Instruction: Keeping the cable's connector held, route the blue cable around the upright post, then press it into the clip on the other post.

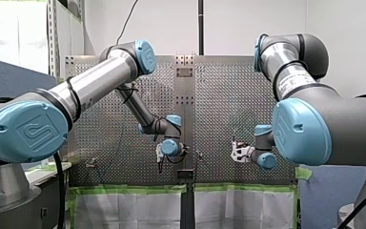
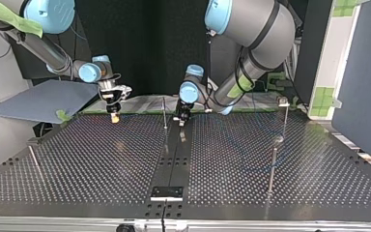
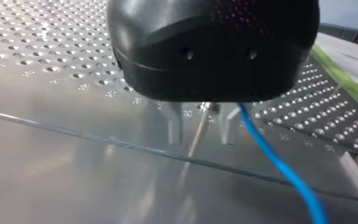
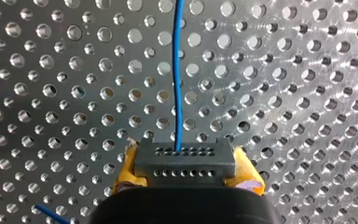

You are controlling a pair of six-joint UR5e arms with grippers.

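Two grippers low over the perforated table (image 2: 101,159), taken from the top view's left to its right. Found at that view's left edge, toward the near side, a short thin post (image 2: 34,157), well apart from both grippers. Next, toward the far side, my right gripper (image 2: 115,117): closed by its yellow pads (image 4: 123,172) onto the dark connector (image 4: 185,161), a block with two rows of small holes, and gripped it on both of its sides. Traced the blue cable (image 4: 177,70) from the connector's far face straight away over the table's holes; noted a second short stretch of blue beside the gripper's body. At the middle, a thin upright post (image 2: 165,112), and just right of it my left gripper (image 2: 182,121). Showed a black body and two metal fingers (image 3: 175,126) parted by a clear gap, with nothing pinched between them. Made out a thin metal rod (image 3: 196,137) in line with that gap, ahead of the fingers; could not tell whether the same post, nor whether touching. Followed the blue cable there from just beside one finger, outside the gap, running away from the gripper. Farther right, two more posts well apart from the grippers: a nearer post (image 2: 272,166), then a far post (image 2: 285,121) with a small pale fitting (image 2: 283,101) at its top. Could not pick out the cable in the top view, being too thin.
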